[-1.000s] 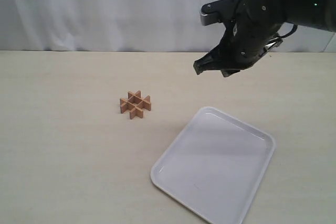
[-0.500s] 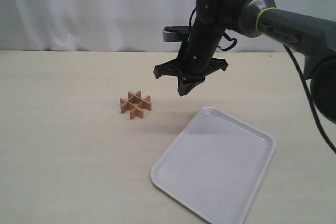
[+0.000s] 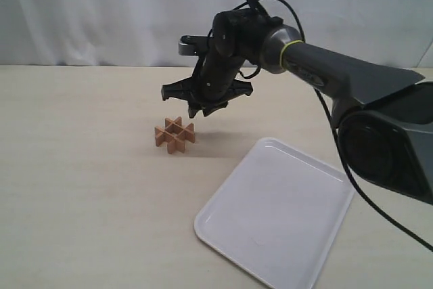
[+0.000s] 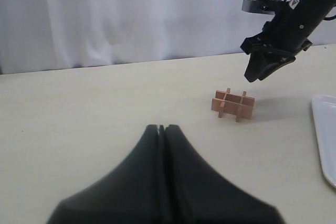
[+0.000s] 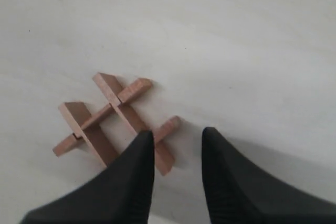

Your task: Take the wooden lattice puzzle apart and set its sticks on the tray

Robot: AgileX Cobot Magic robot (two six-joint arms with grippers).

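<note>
The wooden lattice puzzle (image 3: pixel 174 135) stands whole on the table left of the tray (image 3: pixel 277 211), its light-brown sticks crossed in a hash shape. It also shows in the left wrist view as the puzzle (image 4: pixel 233 104) and in the right wrist view as the puzzle (image 5: pixel 107 119). My right gripper (image 3: pixel 201 109) hangs just above and slightly right of it, open, with nothing between its fingers. In its own view the right gripper (image 5: pixel 177 134) has one fingertip (image 5: pixel 143 141) over a stick end. My left gripper (image 4: pixel 161 128) is shut and empty, well short of the puzzle.
The white tray's rim (image 4: pixel 321 129) shows at the edge of the left wrist view. A pale curtain (image 3: pixel 101 11) closes off the table's far side. The right arm (image 3: pixel 325 65) reaches in from the right over the table.
The right arm has swung left and down from above the tray's far side to just over the puzzle. Its gripper has opened. The puzzle and tray have not moved.
</note>
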